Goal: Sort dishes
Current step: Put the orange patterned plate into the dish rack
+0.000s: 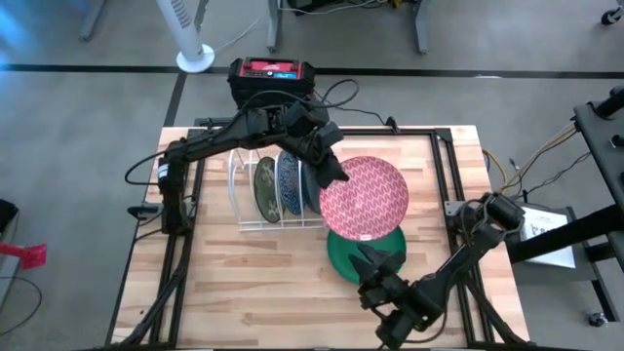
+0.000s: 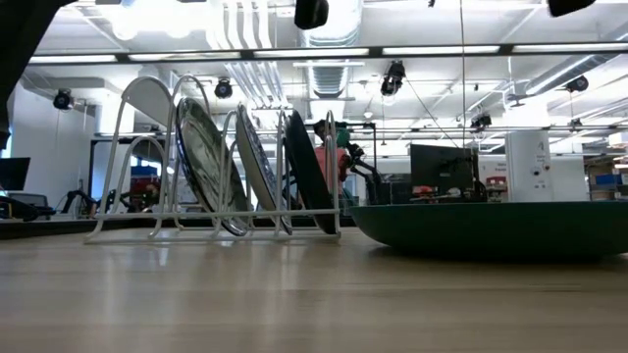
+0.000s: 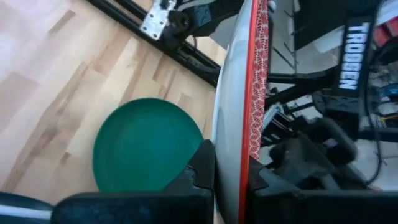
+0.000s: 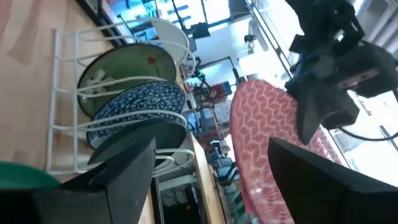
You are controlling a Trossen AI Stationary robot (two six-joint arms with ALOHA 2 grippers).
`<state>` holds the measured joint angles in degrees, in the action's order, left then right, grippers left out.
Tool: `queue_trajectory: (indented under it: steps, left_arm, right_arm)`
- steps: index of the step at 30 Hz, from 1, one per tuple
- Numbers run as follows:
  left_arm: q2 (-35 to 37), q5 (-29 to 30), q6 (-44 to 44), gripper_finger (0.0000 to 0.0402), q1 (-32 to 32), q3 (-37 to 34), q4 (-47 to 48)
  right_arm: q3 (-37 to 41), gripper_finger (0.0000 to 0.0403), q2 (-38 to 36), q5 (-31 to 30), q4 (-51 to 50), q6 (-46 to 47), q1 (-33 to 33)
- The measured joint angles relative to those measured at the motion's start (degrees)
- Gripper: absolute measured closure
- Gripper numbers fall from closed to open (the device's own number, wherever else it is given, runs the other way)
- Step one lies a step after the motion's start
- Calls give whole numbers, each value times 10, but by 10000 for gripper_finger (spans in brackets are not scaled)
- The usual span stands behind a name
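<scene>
From above, a round red plate point(image 1: 365, 198) with a fine white zigzag pattern hung over the middle of the pale plank table point(image 1: 224, 283), clenched at its rim by the left gripper point(image 1: 331, 175). Just near of it lay one plain, smooth green plate point(image 1: 343, 256), partly covered by the red one. The right gripper point(image 1: 373, 261) stood released over that green plate's near edge, holding nothing. To the left, a white wire rack point(image 1: 244, 200) held three plates on edge: one greenish-brown, one speckled blue, one dark.

From table height, the rack point(image 2: 128, 127) stood left with its three plates leaning in the slots, and the green plate point(image 2: 491, 227) sat flat on the right.

The left wrist view showed the red plate point(image 3: 255, 87) edge-on between its dark fingers point(image 3: 202, 168), the green plate point(image 3: 146, 143) below.

The right wrist view showed the red plate point(image 4: 264, 143) beside the rack point(image 4: 68, 118), past its spread fingers point(image 4: 124, 168).
</scene>
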<state>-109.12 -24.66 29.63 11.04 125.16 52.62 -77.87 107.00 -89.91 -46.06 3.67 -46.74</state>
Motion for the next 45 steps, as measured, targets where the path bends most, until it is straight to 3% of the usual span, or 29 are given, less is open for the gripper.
queue_trajectory:
  steps: [4,20,28,36,41,45]
  left_arm:
    - [0,-4,-6,400,-8,0,3]
    - [-2,19,-32,400,-19,0,68]
    - [-4,22,-35,397,-20,0,68]
    - [-5,42,-44,373,-17,-1,68]
    - [-6,57,-103,340,-18,-2,74]
    - [-7,57,-162,288,-19,-2,85]
  right_arm:
    - [2,113,5,0,0,5,21]
    - [2,143,5,-1,4,-127,101]
    - [2,221,5,-1,5,-136,102]
    - [2,371,5,-35,11,-149,99]
    - [2,380,4,-27,16,-149,100]
    - [2,381,4,-15,17,-150,100]
